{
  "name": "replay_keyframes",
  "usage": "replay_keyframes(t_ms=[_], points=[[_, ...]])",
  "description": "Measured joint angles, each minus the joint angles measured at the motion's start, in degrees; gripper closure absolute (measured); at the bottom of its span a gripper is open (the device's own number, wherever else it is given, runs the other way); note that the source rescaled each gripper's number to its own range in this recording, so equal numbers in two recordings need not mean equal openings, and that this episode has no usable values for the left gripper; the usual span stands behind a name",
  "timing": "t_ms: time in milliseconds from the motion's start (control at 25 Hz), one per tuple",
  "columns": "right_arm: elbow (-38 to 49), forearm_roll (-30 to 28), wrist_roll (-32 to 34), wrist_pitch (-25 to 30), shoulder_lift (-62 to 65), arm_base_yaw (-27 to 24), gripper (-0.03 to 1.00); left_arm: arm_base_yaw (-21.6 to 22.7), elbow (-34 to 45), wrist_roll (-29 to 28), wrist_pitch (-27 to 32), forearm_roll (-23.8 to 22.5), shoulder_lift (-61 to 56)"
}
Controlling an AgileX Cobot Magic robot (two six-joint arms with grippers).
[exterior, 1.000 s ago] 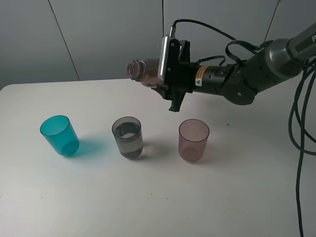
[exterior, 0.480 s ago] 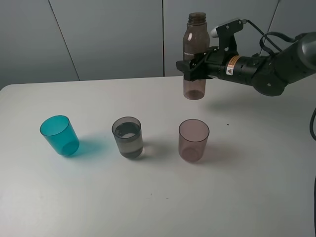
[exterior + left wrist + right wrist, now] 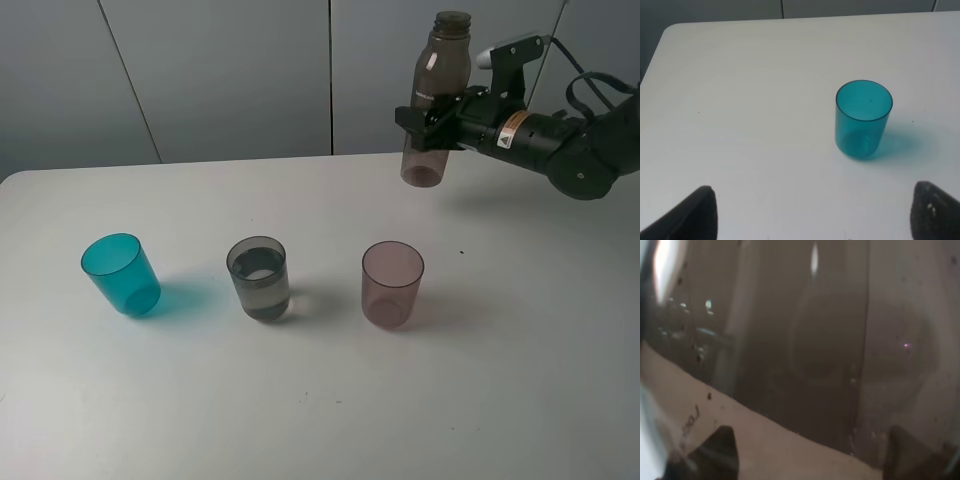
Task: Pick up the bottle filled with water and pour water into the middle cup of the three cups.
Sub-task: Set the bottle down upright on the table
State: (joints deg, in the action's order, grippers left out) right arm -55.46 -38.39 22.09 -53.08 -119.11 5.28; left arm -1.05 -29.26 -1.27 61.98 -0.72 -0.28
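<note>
My right gripper [image 3: 432,118] is shut on the smoky brown-grey bottle [image 3: 431,75] and holds it nearly upright, high above the table at the back right. The bottle fills the right wrist view [image 3: 805,355]. Three cups stand in a row on the table: a teal cup [image 3: 121,274] at the left, the smoky grey middle cup [image 3: 259,278] with water in it, and a pinkish-mauve cup [image 3: 391,283] at the right. The left wrist view shows the teal cup [image 3: 863,119] beyond my left gripper [image 3: 810,210], whose dark fingertips [image 3: 692,212] stand wide apart and empty.
The white table [image 3: 480,400] has a rounded back left corner and a grey panelled wall behind it. Black cables [image 3: 607,250] loop above my right arm at the upper right of the view.
The bottle went from lying tipped over the middle cup to upright. My right gripper carried it up and to the right, away from the cups.
</note>
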Motion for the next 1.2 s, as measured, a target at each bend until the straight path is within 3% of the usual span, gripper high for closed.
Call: replay_keyframes(t_ms=[280,840,1160,1200], points=[[0.2,1.5,-6.4,-7.3,-6.7,-0.1,0.97,0.0,0.0,0.0,0.0,0.0,0.0],[0.2,1.9,-7.3,-7.9,-10.3,-0.1,0.97,0.0,0.0,0.3,0.0,0.0,0.0],[0.2,1.4,-3.7,-7.9,-10.3,-0.1,0.97,0.0,0.0,0.3,0.0,0.0,0.0],[0.2,1.2,-3.4,-7.9,-10.3,-0.1,0.90,0.0,0.0,0.3,0.0,0.0,0.0]])
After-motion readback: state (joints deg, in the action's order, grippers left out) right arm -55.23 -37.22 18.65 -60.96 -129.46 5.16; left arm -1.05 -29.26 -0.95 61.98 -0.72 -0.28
